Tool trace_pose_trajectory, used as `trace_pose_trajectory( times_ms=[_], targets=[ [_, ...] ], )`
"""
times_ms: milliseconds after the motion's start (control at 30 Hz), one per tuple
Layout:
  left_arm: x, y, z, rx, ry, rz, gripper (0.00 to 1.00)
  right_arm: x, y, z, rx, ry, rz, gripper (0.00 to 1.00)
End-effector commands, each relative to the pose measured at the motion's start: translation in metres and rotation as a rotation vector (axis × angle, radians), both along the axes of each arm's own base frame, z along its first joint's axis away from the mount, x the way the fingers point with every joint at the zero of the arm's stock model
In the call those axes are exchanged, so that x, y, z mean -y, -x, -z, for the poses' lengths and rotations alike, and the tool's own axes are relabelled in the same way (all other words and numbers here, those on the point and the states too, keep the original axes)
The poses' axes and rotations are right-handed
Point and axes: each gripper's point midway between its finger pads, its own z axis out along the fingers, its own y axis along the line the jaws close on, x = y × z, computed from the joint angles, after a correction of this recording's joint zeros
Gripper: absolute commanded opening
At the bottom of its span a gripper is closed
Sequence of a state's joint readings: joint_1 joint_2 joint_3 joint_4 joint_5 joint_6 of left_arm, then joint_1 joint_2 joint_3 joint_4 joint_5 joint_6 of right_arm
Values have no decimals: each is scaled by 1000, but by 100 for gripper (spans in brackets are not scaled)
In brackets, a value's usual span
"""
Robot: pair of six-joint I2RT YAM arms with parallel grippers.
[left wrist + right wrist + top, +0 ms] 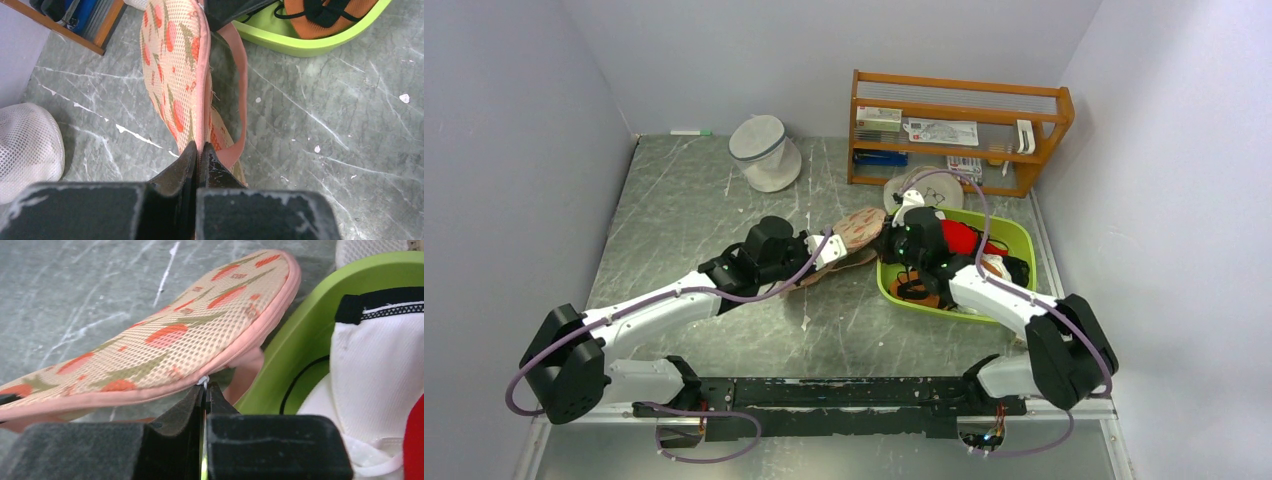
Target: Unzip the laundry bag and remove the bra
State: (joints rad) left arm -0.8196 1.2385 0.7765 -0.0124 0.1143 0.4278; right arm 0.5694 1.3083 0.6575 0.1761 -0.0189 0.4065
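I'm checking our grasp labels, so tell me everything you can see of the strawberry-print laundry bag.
The laundry bag is a flat pouch of peach mesh fabric with red and green print, edged in pink piping, a pink strap looping beside it. Its zip seam looks closed. It is held between the arms beside the green basket: the left gripper pinches one end, the right gripper a white tab at its rim.

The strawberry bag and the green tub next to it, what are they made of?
The laundry bag looks like soft mesh fabric with a matte finish: tiny holes show all over it, and smooth pink cloth piping runs along its edge. The green tub is probably hard plastic, since it is smooth and slightly shiny, with a thick rounded rim.
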Motion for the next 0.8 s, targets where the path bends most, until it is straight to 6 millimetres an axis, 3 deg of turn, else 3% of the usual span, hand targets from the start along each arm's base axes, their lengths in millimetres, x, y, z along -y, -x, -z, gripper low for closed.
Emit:
trace_pose_trajectory(
  times_ms=[0, 100, 133, 300, 433, 533, 700, 767],
  targets=[
    [-3, -1, 0, 14, -14, 2, 7, 6, -18, -1, 24, 61, -7, 0],
    [4, 8, 0, -16, -4, 61, 8, -7, -14, -9, 34, 4, -62, 0],
    [7, 12, -1, -26, 4, 84, 14, -12, -12, -11, 30, -16, -80, 0],
    [19, 36, -9, -96, 78, 189, 64, -33, 4, -15, 17, -74, -135, 0],
    [23, 41, -18, -101, 128, 202, 84, -52, 21, -16, 1, -97, -173, 0],
    [23, 27, -13, -94, 116, 140, 99, -65, 34, -21, 9, -116, -202, 0],
    [13, -2, 3, -76, 39, -9, 100, -83, 48, -22, -5, -128, -245, 0],
    [14, -1, 9, -94, 22, -3, 95, -88, 52, -23, -5, -134, -262, 0]
  ],
)
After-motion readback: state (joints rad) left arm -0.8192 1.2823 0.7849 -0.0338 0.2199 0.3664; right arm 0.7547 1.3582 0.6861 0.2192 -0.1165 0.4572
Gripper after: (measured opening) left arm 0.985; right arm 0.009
